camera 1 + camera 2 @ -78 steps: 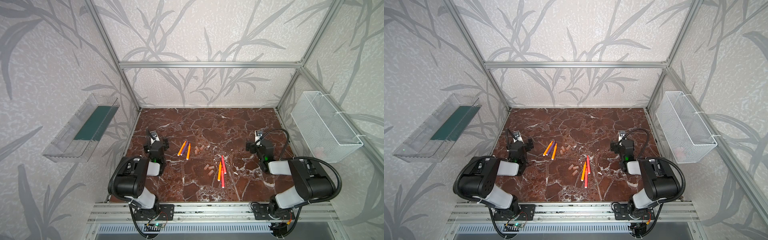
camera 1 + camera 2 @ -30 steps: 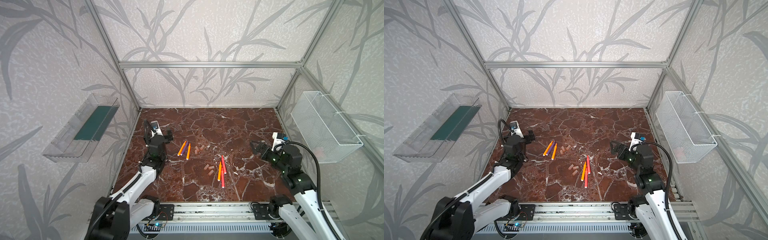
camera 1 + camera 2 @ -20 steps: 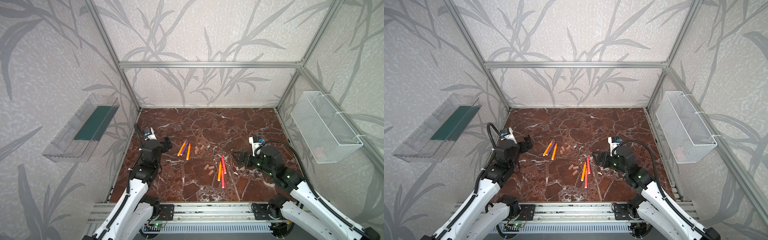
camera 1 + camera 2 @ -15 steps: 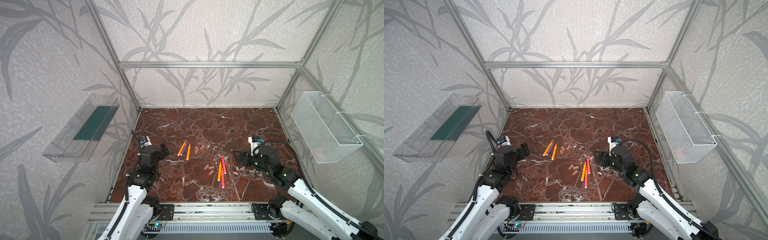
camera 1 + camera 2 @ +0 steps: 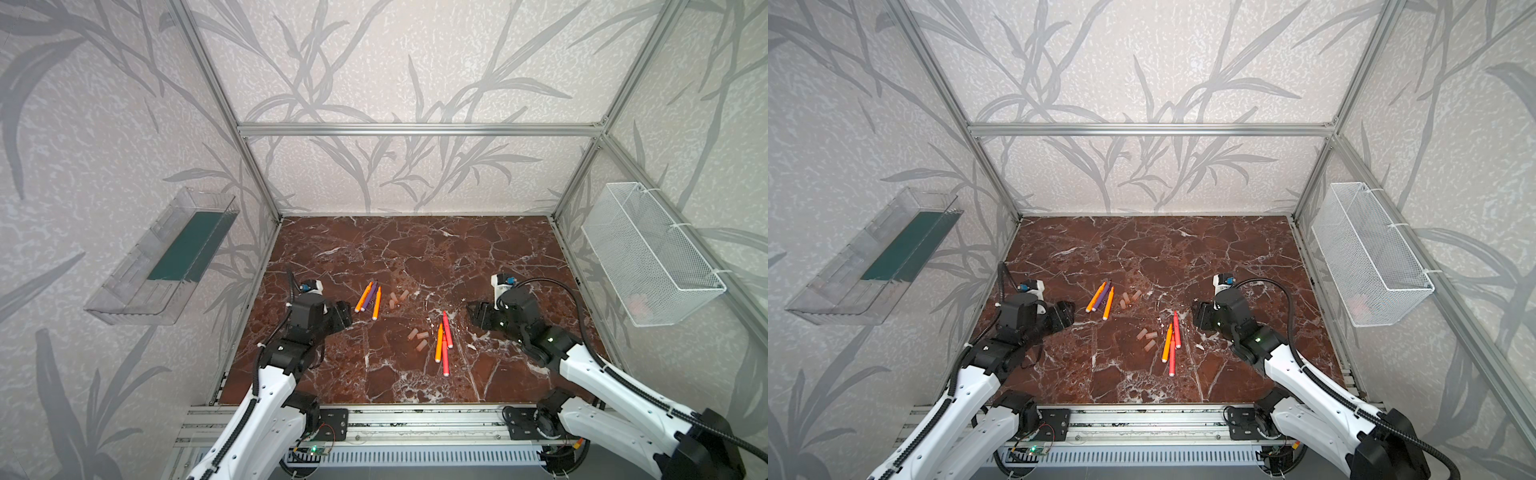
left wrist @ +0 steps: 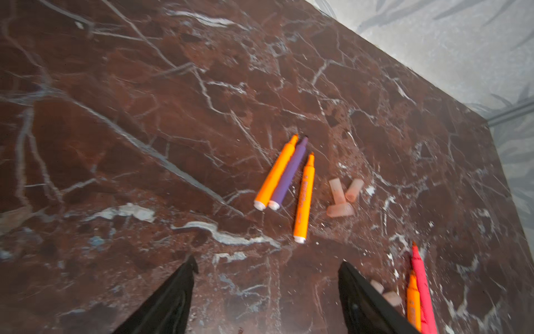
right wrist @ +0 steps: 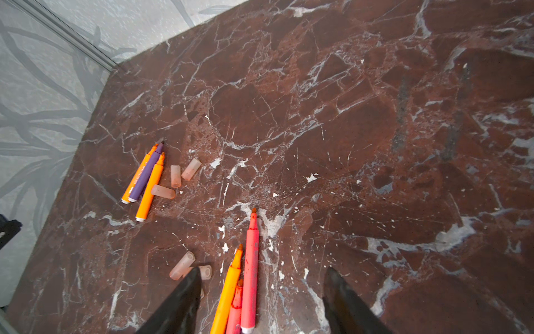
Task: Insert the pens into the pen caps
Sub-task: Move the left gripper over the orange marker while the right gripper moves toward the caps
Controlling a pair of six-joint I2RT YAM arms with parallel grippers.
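**A:** What is seen first, as the largest thing?

**B:** The brown marble table (image 5: 415, 249) is seen in both top views. All the task things are laid on it.

**A:** How are the grippers found?

**B:** The left gripper (image 5: 343, 314) is held low over the table, just beside the left pen group (image 5: 369, 297). In the left wrist view its jaws are seen wide apart, and nothing is held between them. The right gripper (image 5: 473, 316) is held near the right pen group (image 5: 443, 345). Its jaws are also parted, and nothing is gripped.

**A:** Where are the pens placed?

**B:** In the left pen group, two orange pens and one purple pen are laid side by side, left of the middle. In the right pen group, one orange and two red-pink pens are laid closer to the front edge. All tips that show are bare.

**A:** And the caps?

**B:** The left pen caps (image 5: 397, 296), three pieces, are laid just beside the left pen group. Two of them are possibly touching, but the view is blurred. The right pen caps (image 5: 417, 338), also three, are laid on their sides just beside the right pen group.
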